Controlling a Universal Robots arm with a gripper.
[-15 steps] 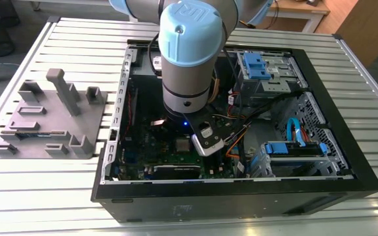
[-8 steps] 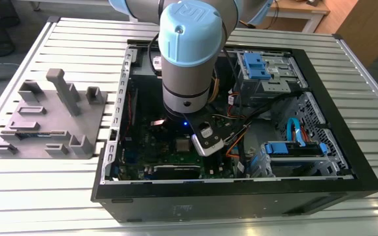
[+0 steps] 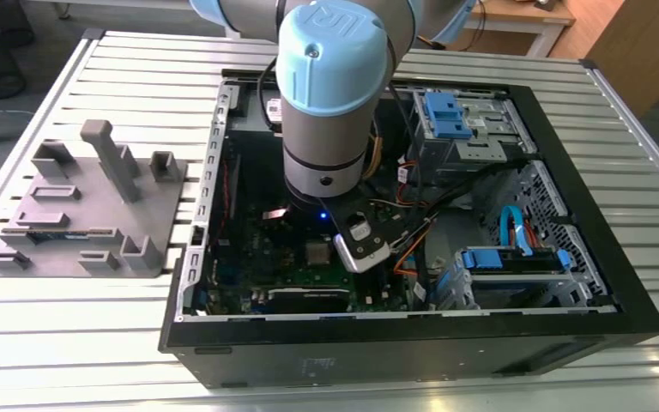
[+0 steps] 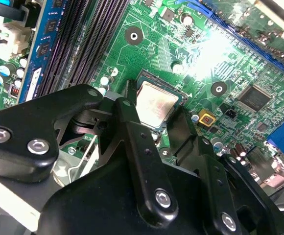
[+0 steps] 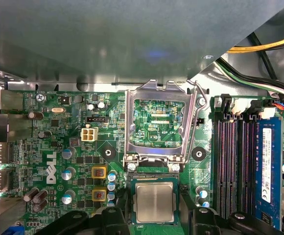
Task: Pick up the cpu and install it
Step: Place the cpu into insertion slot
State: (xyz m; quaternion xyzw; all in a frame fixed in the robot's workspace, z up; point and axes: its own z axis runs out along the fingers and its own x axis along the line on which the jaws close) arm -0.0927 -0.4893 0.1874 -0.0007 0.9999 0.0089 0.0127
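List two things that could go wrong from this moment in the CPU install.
1. The gripper sits close around the seated cpu; sideways drift could skew it.
2. The socket frame stands open, so nothing clamps the cpu yet; a bump might unseat it.

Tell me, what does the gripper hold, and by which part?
Cannot tell: the gripper straddles two opposite edges of the cpu lying in its socket.
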